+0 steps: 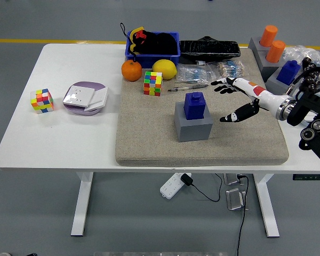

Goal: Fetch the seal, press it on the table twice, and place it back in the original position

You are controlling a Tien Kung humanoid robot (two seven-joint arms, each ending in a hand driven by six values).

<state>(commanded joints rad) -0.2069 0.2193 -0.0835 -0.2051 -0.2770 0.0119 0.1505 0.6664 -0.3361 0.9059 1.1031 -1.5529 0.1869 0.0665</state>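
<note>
Desk inventory: seal on its block, right robot hand open beside it

- Desk point(69, 144): white, with a beige mat point(202, 144) covering its right half.
- Seal point(194, 104): blue, knobbed, upright on a grey block point(193, 127) near the middle of the mat. Nothing touches it.
- Right robot hand point(236, 98): white with black fingers, reaching in from the right over the mat. Fingers spread, holding nothing; the lower fingertips point toward the seal and block but stay clear of them.
- Left arm: out of view.
- Rubik's cube point(153, 84): on the mat's far left part, just in front of an orange point(131, 70) and a lemon point(164, 69).
- Blue bin point(152, 53): at the desk's far edge, filled with dark items and something red and yellow.
- Black bag point(209, 48): right of the bin, flat.
- Clear packets point(202, 73): at the mat's far edge with a pen point(188, 88) in front; contents too small to tell, possibly small parts.
- Second cube point(42, 101): on bare desk at the left, beside a stack of white and lilac plates point(85, 98).
- Spare seals: two orange point(272, 42) and one blue point(289, 71), on grey blocks at the far right
</note>
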